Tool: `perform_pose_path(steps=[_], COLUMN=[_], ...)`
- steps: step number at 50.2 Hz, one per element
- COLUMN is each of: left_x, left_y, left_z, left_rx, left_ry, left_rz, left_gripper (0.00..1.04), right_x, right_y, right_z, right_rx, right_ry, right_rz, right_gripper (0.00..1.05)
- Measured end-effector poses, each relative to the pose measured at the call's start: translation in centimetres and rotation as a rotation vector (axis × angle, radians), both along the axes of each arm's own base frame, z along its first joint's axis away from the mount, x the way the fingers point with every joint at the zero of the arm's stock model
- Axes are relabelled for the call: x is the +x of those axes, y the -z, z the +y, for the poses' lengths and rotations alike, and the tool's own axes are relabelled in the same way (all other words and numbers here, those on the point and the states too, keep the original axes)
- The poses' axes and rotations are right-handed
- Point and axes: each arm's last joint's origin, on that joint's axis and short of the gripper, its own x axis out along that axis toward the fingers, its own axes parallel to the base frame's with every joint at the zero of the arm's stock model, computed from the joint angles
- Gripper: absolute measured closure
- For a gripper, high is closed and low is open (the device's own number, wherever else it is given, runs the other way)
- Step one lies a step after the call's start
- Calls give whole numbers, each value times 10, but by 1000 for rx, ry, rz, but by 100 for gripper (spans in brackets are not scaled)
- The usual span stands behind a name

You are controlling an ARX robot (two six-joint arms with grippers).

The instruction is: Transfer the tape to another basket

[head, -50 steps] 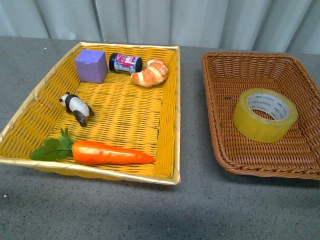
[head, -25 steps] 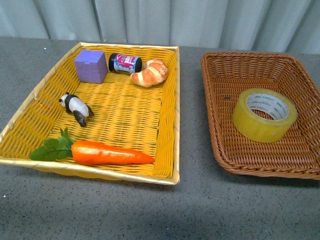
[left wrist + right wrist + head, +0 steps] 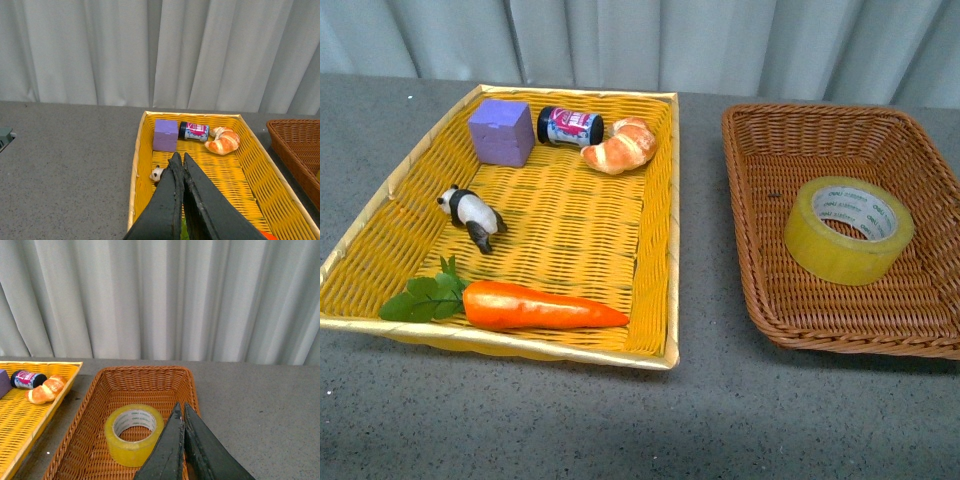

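Note:
The yellowish tape roll [image 3: 849, 230] lies flat in the dark brown wicker basket [image 3: 760, 150] at the right of the front view. It also shows in the right wrist view [image 3: 134, 434] inside that basket [image 3: 145, 377]. My right gripper [image 3: 181, 407] is shut and empty, raised above the basket's near side, beside the tape and apart from it. My left gripper [image 3: 180, 156] is shut and empty, raised over the yellow basket [image 3: 250, 165], with the toy panda [image 3: 157, 174] partly behind it. Neither arm shows in the front view.
The yellow basket [image 3: 660, 230] at the left holds a purple cube [image 3: 502, 131], a small jar [image 3: 570, 126], a croissant [image 3: 620, 145], a toy panda [image 3: 472, 216] and a carrot [image 3: 535, 306]. Grey tabletop lies around both baskets; a pale curtain hangs behind.

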Motion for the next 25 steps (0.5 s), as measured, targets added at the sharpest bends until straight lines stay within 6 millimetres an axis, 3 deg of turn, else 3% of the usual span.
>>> perform_pose_path(steps=[25], left_x=[-18], left_y=[4], left_z=[0], left_rx=[1], left_ry=[0], left_rz=[16], left_gripper=[101], right_x=[-13], right_y=[2], right_z=[0], right_rx=[0], right_ry=[1], right_rz=[14], right_gripper=[104])
